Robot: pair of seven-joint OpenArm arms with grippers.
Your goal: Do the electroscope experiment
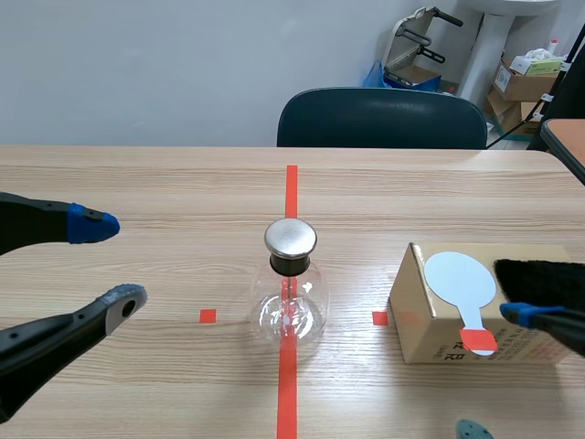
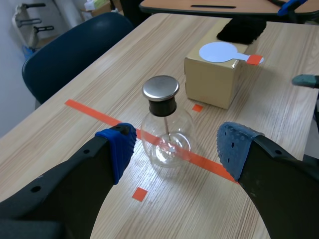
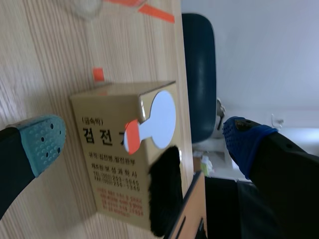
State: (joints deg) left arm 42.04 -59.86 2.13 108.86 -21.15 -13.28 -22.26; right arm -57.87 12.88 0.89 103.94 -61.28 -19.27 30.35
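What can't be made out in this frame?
Inside of the flask: too small, lost in glare, scene and left wrist views.
Flask in right wrist view: cut off by the edge beyond the box.
Black fur on the box: end cut off, scene view's edge.
Right gripper: one finger barely shows, scene view's bottom edge.

Left claw (image 2: 175, 147), right claw (image 3: 144, 137): black, blue and teal dotted pads (image 2: 119, 147).

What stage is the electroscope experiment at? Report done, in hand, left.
Done: nothing visible. The paddle and black fur lie untouched on the box. In hand: nothing; left jaws open facing the flask, right jaws open by the box. Left: pick up, rub, bring paddle to the flask's metal cap.
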